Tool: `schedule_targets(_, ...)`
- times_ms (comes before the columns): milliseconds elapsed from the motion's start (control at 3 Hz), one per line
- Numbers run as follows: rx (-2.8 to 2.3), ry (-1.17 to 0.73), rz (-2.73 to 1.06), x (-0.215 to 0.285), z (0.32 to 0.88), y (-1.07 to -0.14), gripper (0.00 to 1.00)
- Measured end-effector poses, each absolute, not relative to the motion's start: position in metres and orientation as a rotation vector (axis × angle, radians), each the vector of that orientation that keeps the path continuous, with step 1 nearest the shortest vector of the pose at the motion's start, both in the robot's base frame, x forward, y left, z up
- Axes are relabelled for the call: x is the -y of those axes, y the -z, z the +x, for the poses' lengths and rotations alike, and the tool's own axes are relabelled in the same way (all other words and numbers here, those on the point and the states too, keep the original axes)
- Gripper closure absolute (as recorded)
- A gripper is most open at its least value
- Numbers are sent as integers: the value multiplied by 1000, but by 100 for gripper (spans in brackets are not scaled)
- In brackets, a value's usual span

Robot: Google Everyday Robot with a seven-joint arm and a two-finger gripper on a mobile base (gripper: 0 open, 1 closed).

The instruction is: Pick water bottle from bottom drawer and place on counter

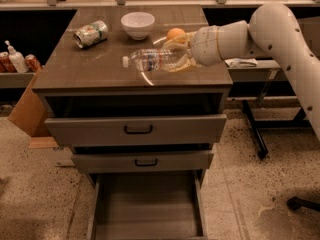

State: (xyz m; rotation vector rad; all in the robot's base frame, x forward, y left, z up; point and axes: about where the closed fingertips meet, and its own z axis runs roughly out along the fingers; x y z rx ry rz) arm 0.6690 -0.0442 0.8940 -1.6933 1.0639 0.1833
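We judge carrying step: end effector [176, 57] clamps water bottle [150, 60] over bench [90, 70]; next we lower onto bench, release.

Off-white arm [280, 29] of smooth rounded tubular segments, small dark screw dots along the thick outer link, thin yellowish seam ring at wrist, gripper [174, 58] with pale yellow-tan fingers [185, 65], above right side of counter [100, 71]
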Motion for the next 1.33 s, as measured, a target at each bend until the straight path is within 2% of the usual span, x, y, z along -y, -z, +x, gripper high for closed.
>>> schedule_targets(333, -1091, -221, -1686, 38, 698, -891, 100)
schedule_targets(667, -1123, -269, -1696, 28, 728, -889, 74)
schedule_targets(1333, -1151, -325, -1709, 16, 755, -884, 28)
